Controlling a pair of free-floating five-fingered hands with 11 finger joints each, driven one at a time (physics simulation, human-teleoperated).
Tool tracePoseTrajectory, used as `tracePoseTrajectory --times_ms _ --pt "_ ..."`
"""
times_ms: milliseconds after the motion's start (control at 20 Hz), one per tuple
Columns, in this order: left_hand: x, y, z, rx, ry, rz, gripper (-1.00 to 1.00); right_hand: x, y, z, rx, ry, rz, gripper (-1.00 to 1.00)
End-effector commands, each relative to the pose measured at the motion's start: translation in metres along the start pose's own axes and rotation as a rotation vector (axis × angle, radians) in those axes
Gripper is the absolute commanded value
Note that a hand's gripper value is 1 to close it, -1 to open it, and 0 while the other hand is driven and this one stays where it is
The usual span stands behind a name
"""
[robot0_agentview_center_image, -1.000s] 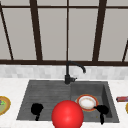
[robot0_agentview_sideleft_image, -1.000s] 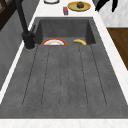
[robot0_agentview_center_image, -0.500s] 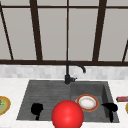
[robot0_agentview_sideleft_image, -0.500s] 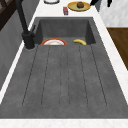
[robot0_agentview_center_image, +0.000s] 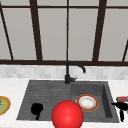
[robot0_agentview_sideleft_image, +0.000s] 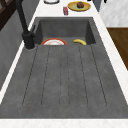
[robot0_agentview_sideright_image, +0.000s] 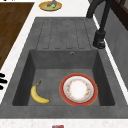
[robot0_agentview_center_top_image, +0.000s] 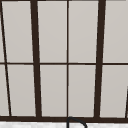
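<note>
In the front view we see our left hand (robot0_agentview_center_image: 36, 109) over the ribbed draining part of the sink (robot0_agentview_center_image: 45, 90). It looks like a dark closed lump with one part pointing down, and we cannot tell if its fingers are curled or straight. It holds nothing that we can see.

Our right hand (robot0_agentview_center_image: 121, 107) is at the right edge of the sink, above the white counter (robot0_agentview_center_image: 15, 87). Its fingers are spread and quite straight: one goes to the left toward the basin and one points down. They hold nothing. Just behind the fingers lies a small red box (robot0_agentview_center_image: 122, 99), very near them; we cannot tell if they touch it. In the right side view the tips of these fingers (robot0_agentview_sideright_image: 2, 80) come in over the counter at the left edge, straight and apart.

To the left of these fingers, down in the basin, lies a plate (robot0_agentview_center_image: 87, 102) with a red rim and a white middle. Beside it in the right side view is a banana (robot0_agentview_sideright_image: 38, 94), on the basin floor, on the side nearer to the fingertips. A big red ball (robot0_agentview_center_image: 67, 114) is between our two hands. Behind it stands the black faucet (robot0_agentview_center_image: 71, 71). Far left of the left hand is a yellow plate (robot0_agentview_center_image: 3, 105) on the counter.
</note>
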Motion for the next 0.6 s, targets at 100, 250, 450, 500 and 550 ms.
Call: tracePoseTrajectory --times_ms 100,250,450,500,550 --pt "0.0 0.0 0.0 0.0 0.0 0.0 0.0 -0.046 -0.004 0.005 0.034 0.019 0.032 -1.0" --pt "0.0 0.0 0.0 0.0 0.0 -0.001 0.0 -0.07 -0.007 0.007 0.043 0.017 0.029 -1.0" --pt "0.0 0.0 0.0 0.001 0.001 -0.001 0.0 -0.103 -0.01 0.008 0.051 0.018 0.022 -1.0" --pt "0.0 0.0 0.0 0.001 0.001 -0.001 0.0 -0.111 -0.011 0.009 0.054 0.018 0.021 -1.0" --pt "0.0 0.0 0.0 0.001 0.001 -0.001 0.0 -0.119 -0.012 0.009 0.06 0.018 0.022 -1.0"
